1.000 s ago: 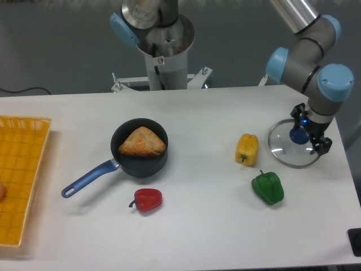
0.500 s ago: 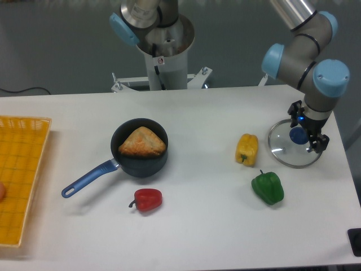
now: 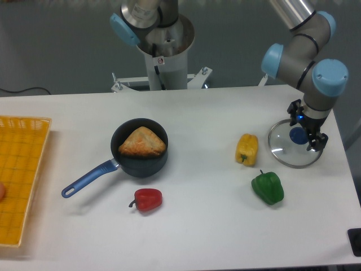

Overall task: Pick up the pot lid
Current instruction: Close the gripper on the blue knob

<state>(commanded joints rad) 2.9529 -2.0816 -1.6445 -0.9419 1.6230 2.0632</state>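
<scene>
Shows, largest first, a broad white table (image 3: 197,226) seen from above at a slant. Holds along the left edge part of a yellow-orange plastic crate (image 3: 17,164). Shows at upper right a jointed robot arm (image 3: 324,79), angled down toward the table. Includes, left of centre, a round black pan (image 3: 132,167) with a blue handle, and inside it a brown, bread-like piece (image 3: 142,142).

Places the target, a clear, round, flat pot lid (image 3: 285,153), at the right side of the table, well apart from the pan. Has beside the lid a yellow vegetable (image 3: 247,149) on its left and a green pepper (image 3: 268,188) toward the viewer; has a small red pepper (image 3: 148,200) near the pan.

Hangs the two-finger gripper (image 3: 307,126) over the lid, fingers parted wide, with nothing visibly held. Shows between or just beside those fingers a dark blue round knob (image 3: 298,135) (cannot tell exactly how low the tips reach).

Looks like the lining-up step, just short of a grasp. Calls next for centring on the knob, lowering a little if needed, closing firmly, then lifting straight up. Risks pinching only the knob's edge if closed off-centre.
</scene>
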